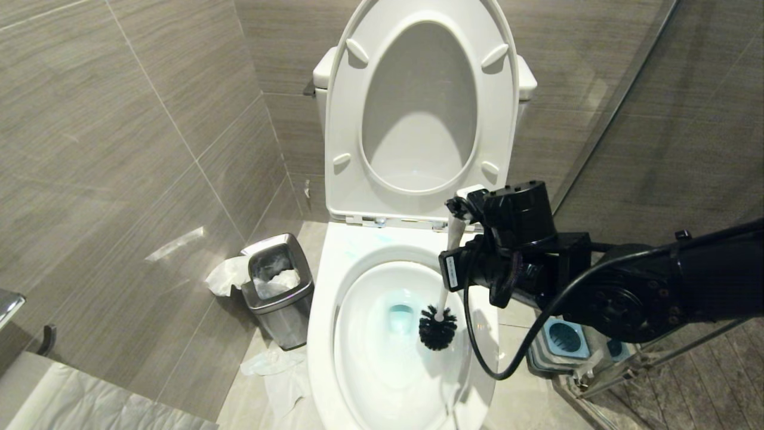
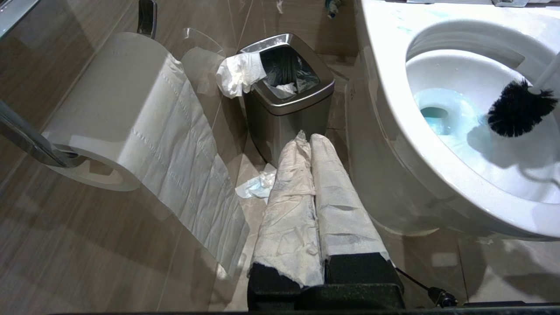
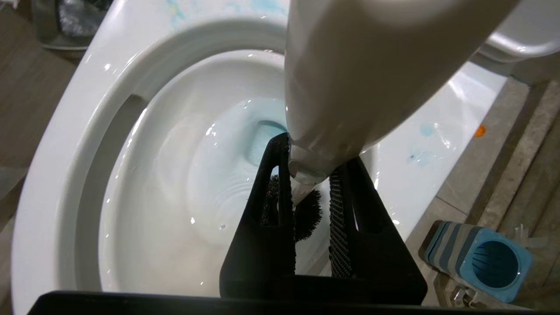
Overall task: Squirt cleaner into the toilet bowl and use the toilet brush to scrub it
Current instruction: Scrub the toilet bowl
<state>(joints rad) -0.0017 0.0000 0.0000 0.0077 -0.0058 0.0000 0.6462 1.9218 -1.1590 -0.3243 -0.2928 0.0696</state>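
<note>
One toilet bowl, seat and lid both raised, serves as the anchor for everything else. One toilet brush hangs inside it — its black bristle head sits just beside the blue-tinted water at the drain, on the bowl's right-hand inner wall, with the slim white handle rising up out of the basin. One right gripper has its two black fingers closed tight on that handle near its upper end; its arm reaches in from the right of the bowl, wrist bent so the fingers point down into the basin.

One small steel bin stands on the floor to the left of the bowl, tissue spilling over its rim. One blue-and-grey striped holder sits on the floor to the bowl's right. One left gripper, its two paper-wrapped fingers pressed together and empty, hangs low to the left of the bowl, near one toilet roll.
</note>
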